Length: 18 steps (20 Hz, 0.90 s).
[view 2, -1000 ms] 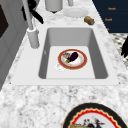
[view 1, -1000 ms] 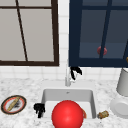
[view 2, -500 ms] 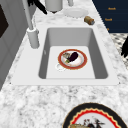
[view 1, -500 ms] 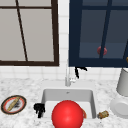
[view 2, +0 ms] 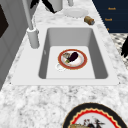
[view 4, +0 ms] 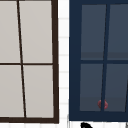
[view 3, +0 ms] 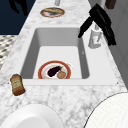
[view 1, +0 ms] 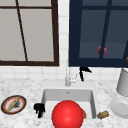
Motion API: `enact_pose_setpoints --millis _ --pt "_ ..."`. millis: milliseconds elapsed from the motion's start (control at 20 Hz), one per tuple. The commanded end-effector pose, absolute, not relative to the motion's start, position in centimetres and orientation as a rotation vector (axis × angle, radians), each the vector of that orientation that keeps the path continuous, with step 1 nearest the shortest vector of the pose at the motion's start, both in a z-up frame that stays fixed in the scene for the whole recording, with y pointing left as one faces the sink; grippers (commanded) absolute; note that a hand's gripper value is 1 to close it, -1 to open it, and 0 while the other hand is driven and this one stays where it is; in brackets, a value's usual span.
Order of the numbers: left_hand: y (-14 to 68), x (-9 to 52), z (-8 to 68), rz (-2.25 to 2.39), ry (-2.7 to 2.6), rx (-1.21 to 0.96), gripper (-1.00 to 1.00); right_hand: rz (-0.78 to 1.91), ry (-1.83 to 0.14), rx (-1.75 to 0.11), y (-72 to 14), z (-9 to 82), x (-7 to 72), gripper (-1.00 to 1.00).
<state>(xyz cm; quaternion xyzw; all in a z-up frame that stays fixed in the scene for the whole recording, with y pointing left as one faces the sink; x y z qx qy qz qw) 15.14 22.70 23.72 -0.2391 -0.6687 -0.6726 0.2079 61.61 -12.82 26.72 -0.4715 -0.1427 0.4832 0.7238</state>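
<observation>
My right hand (view 1: pixel 83 72) hovers open just right of the grey faucet (view 1: pixel 67 78), its straight fingers pointing down. In the right side view this hand (view 3: pixel 100 18) spreads above the faucet (view 3: pixel 95 38); I cannot tell if they touch. Its dark tip (view 4: pixel 85 124) pokes into the upper view. My left hand (view 1: pixel 39 109) hangs open at the sink's (view 1: pixel 45 96) front left corner, and also appears as a hand (view 3: pixel 18 5) in the right side view and a hand (view 2: pixel 124 47) in the left side view. A red-rimmed plate (view 2: pixel 72 59) holding an eggplant lies in the basin.
In the front view a big red ball (view 1: pixel 67 115) covers the sink's front. A patterned plate (view 1: pixel 13 104) sits on the left counter. On the right are a small brown bottle (view 1: pixel 103 114) lying down, a white plate (view 1: pixel 120 107) and a grey canister (view 1: pixel 123 82).
My right hand has drifted a little to the right, away from the faucet. The left hand has not moved.
</observation>
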Motion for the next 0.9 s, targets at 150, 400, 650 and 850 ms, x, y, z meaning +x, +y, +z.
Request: enact_pose_setpoints --millis 150,400,650,850 --pt "22.7 15.1 23.7 -1.872 -1.861 -0.666 0.00 1.125 -0.391 -0.949 -14.8 23.8 57.9 -1.00" --pt "22.7 15.1 23.7 -1.872 -1.861 -0.666 0.00 1.158 -0.415 -0.905 -16.2 22.4 55.1 -1.00" --pt "22.7 15.1 23.7 -1.872 -1.861 -0.666 0.00 1.199 -0.409 -0.831 -17.0 22.3 52.6 -1.00" --pt "22.7 15.1 23.7 -1.872 -1.861 -0.666 0.00 1.235 -0.440 -0.757 -17.3 21.7 50.9 -1.00"
